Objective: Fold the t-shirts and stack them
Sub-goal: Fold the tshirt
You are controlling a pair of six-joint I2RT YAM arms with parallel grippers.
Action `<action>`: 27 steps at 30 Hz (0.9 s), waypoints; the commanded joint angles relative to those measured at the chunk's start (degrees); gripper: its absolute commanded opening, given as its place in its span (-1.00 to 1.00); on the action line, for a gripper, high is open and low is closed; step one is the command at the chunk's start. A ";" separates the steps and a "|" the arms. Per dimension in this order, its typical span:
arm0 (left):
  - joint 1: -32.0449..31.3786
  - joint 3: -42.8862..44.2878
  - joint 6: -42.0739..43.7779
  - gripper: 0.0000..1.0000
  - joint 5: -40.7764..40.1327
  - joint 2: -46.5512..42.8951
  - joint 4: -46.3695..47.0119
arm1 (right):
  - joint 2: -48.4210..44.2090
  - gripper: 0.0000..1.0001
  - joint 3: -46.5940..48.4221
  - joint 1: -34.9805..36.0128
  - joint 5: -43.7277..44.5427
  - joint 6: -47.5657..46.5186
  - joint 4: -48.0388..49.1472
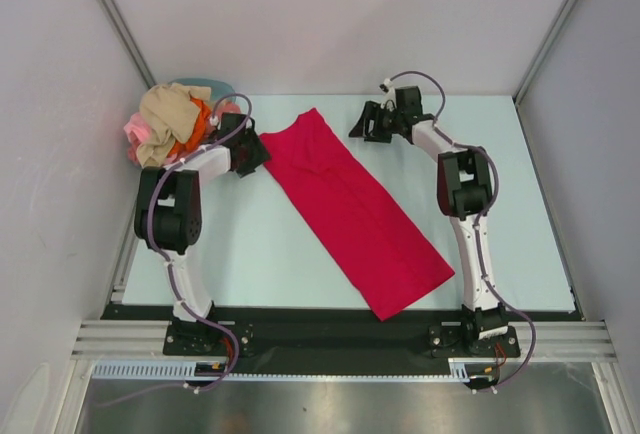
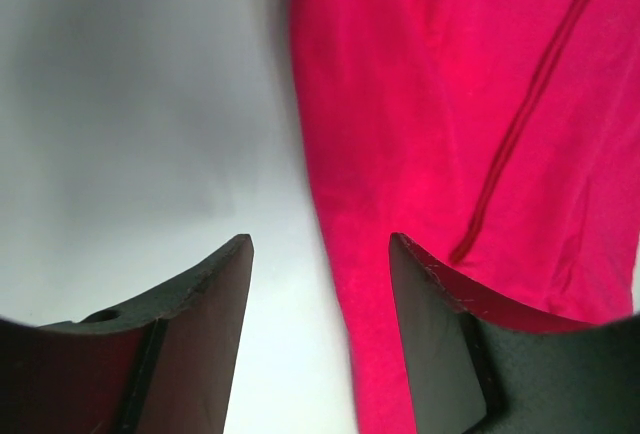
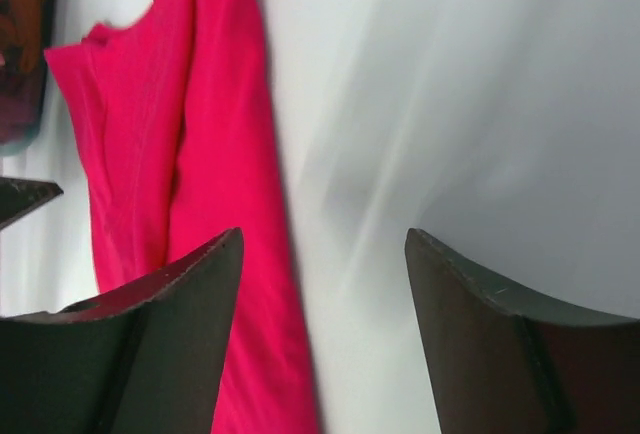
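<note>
Both arms reach over the far half of the pale matte tabletop [image 1: 520, 214], elbows raised. The left gripper [image 1: 248, 154] hangs low at the far-left edge of the crimson-red cloth t-shirt [image 1: 355, 212], spread wide and holding nothing. One finger [image 2: 430, 344] sits over the shirt's edge, the other over bare table. The right gripper [image 1: 372, 122], equally wide and empty, hovers just right of the shirt's far end. The shirt lies flat as a long smooth strip, running diagonally from far centre to near right, with a stitched seam [image 2: 520, 124] showing. At far left, behind the left arm, a crumpled heap of beige, pink and orange t-shirts [image 1: 165, 124] partly hides a small light-blue round tub [image 1: 210, 84].
</note>
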 commanded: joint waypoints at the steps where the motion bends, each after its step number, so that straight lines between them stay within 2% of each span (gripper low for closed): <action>1: 0.17 2.83 -2.74 0.25 -3.22 1.39 1.56 | 6.29 0.40 12.42 2.82 -0.83 -2.32 -4.72; 2: 0.17 3.44 -3.09 0.25 -3.48 2.44 1.56 | 7.61 0.38 17.06 3.35 -0.65 -2.85 -6.82; 4: 0.17 4.58 -4.14 0.24 -4.53 3.59 1.56 | 10.08 0.30 19.03 4.14 0.40 -2.94 -7.45; 8: 0.34 6.87 -5.82 0.24 -5.59 7.01 1.39 | 10.70 0.12 16.15 4.76 -0.03 -0.22 -2.98; 13: 0.87 12.39 -6.96 0.20 -5.85 11.41 -0.37 | 13.86 -0.01 17.72 5.11 -0.73 1.10 -2.45; 17: 0.87 14.86 -7.58 0.15 -5.42 13.78 -0.63 | 15.62 -0.27 18.95 4.76 -2.75 4.17 -0.43; 20: 0.87 17.68 -7.23 -0.01 -4.54 16.24 -0.63 | 15.89 -0.48 19.74 4.58 -1.97 5.14 -0.51; 22: 0.78 20.21 -6.70 -0.20 -4.19 18.17 -0.63 | 15.54 -0.73 19.05 4.32 0.05 5.67 -0.69; 23: 0.78 21.36 -6.44 -0.26 -3.58 18.88 -0.72 | 15.01 -0.93 18.60 4.15 0.58 6.54 -0.51; 24: 0.78 22.51 -6.17 -0.39 -3.40 19.58 -0.90 | 14.23 -1.00 17.64 3.53 2.06 7.16 -0.16; 27: 0.17 27.43 -5.47 -0.68 -2.17 22.83 -0.98 | 10.19 -1.00 9.49 2.13 3.65 10.58 5.36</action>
